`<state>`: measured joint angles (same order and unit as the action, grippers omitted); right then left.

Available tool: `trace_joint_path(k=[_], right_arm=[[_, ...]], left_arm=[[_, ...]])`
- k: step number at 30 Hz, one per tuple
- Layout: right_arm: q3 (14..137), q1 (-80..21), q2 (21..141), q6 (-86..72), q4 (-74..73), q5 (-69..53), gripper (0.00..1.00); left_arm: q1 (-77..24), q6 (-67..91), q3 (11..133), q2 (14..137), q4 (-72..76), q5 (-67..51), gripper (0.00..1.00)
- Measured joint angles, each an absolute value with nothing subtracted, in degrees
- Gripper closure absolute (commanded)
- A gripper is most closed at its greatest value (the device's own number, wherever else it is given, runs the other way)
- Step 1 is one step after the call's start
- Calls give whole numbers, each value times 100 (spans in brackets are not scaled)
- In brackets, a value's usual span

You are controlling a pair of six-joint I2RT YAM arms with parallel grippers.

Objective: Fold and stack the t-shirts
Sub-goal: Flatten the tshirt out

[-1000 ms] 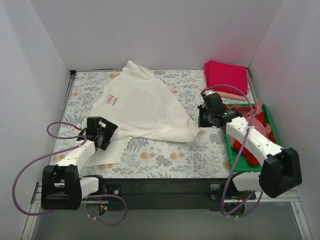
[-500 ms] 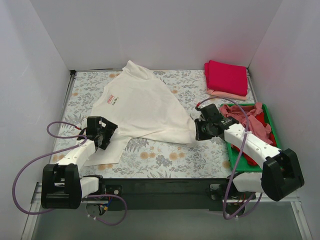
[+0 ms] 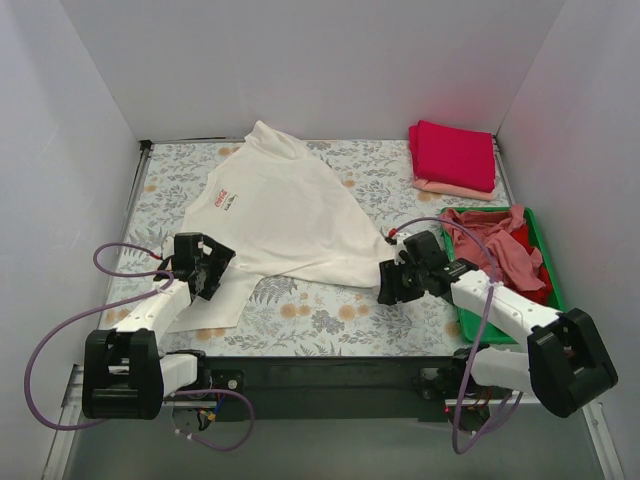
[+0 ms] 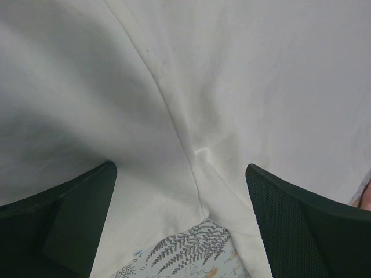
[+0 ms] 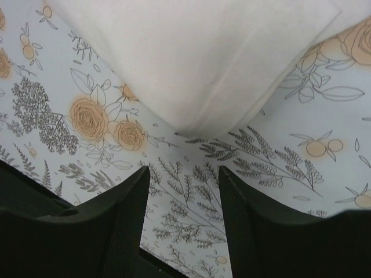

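A cream-white t-shirt (image 3: pixel 290 215) with a small red logo (image 3: pixel 222 197) lies spread and rumpled on the floral tablecloth. My left gripper (image 3: pixel 205 262) is open over its near-left part, where a sleeve meets the body. In the left wrist view the white cloth (image 4: pixel 203 87) fills the space between the wide-apart fingers (image 4: pixel 313 231). My right gripper (image 3: pixel 388 285) stands open just short of the shirt's near-right corner (image 5: pixel 197 58), with only tablecloth between its fingers (image 5: pixel 116 231). A folded magenta shirt (image 3: pixel 455 152) lies on a pale pink one (image 3: pixel 450 188) at the back right.
A green tray (image 3: pixel 548 268) at the right edge holds a crumpled dusty-pink shirt (image 3: pixel 495 245) and a red one (image 3: pixel 535 292). White walls close in the table on three sides. Floral tablecloth (image 3: pixel 320 315) shows along the front between the arms.
My right gripper has gone from shut to open and has moved toward the near edge, past the shirt's near-right corner. The left arm and the shirt have stayed put.
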<state>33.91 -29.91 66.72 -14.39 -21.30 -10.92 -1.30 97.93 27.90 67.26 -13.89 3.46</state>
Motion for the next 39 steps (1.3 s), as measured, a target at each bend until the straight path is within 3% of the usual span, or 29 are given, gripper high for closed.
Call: trace_joint_path(k=[3,5,6,7,8,9,19,20,23,29,32,33,39], right_arm=[[3393,-3052,7041,-1466,-1708,-934,46],[3398,-3068,7334,-1481,-1398,-836,53],[3413,-3076,7481,-1492,-1264,-779,62],[3450,-3081,7631,-1500,-1166,-714,84],[3511,-3083,7741,-1511,-1109,-633,95],[3570,-3083,7822,-1511,-1041,-548,99],[4915,-3122,7371,-1253,-2335,1723,99],[5015,-3131,7172,-1194,-2462,1868,94],[5122,-3153,6652,-1186,-2744,2082,63],[4320,-3111,5813,-1848,-3424,2051,36],[4001,-3109,5520,-2294,-3988,2095,15],[3997,-3109,5417,-2412,-4056,2147,3],[4018,-3083,5009,-2467,-3356,1959,2]], left_arm=[[-130,9793,2790,6718,-1409,355,5],[-130,9793,2790,6716,-1411,357,5],[-130,9791,2790,6716,-1411,357,5],[-130,9789,2790,6716,-1411,357,5],[-130,9791,2790,6718,-1411,357,5],[-130,9789,2790,6718,-1411,360,5],[-137,9795,2790,6716,-1415,364,5],[-143,9795,2790,6716,-1413,362,5],[-161,9793,2790,6716,-1415,362,5],[-161,9793,2805,6716,-1457,425,5],[-161,9793,2814,6716,-1485,438,4],[-161,9793,2816,6713,-1492,443,4],[-161,9793,2816,6652,-1616,515,4]])
